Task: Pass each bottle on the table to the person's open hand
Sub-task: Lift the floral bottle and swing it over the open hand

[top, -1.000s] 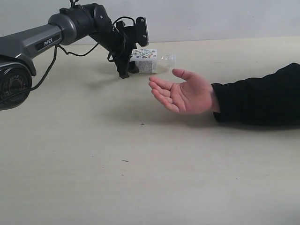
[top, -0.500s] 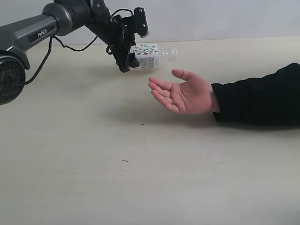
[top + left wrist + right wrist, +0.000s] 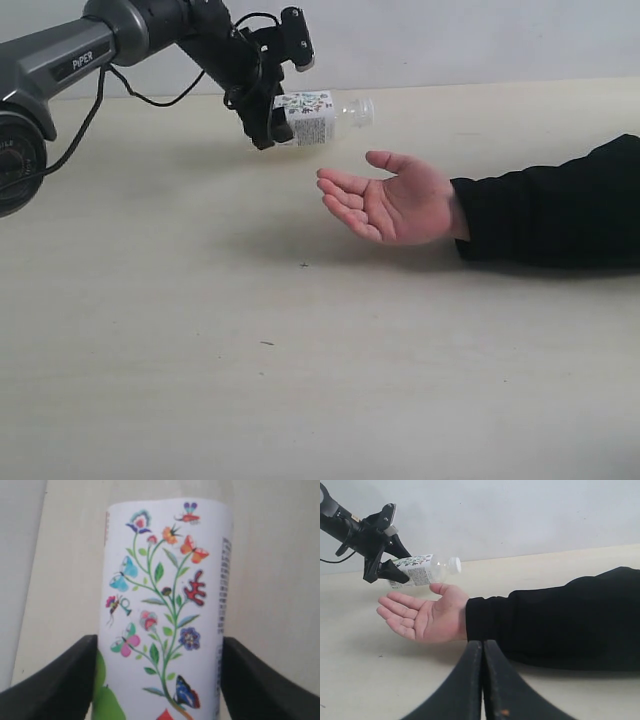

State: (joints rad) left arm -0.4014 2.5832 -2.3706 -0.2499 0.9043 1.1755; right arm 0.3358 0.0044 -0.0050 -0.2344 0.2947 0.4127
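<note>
My left gripper is shut on the clear squarish bottle with the white floral label, holding it sideways in the air above the table, white cap pointing right. The same bottle fills the left wrist view between the two black fingers. The person's open hand lies palm up, just below and right of the bottle, on an arm in a black sleeve. From the right wrist, the bottle hangs over the hand. My right gripper is shut and empty. No other bottles show.
The left arm's grey link and its cable reach in from the upper left. A pale wall runs along the table's far edge. A few dark specks mark the tabletop.
The left gripper has lifted the floral bottle up and slightly back from the hand. The hand and sleeve have stayed put.
</note>
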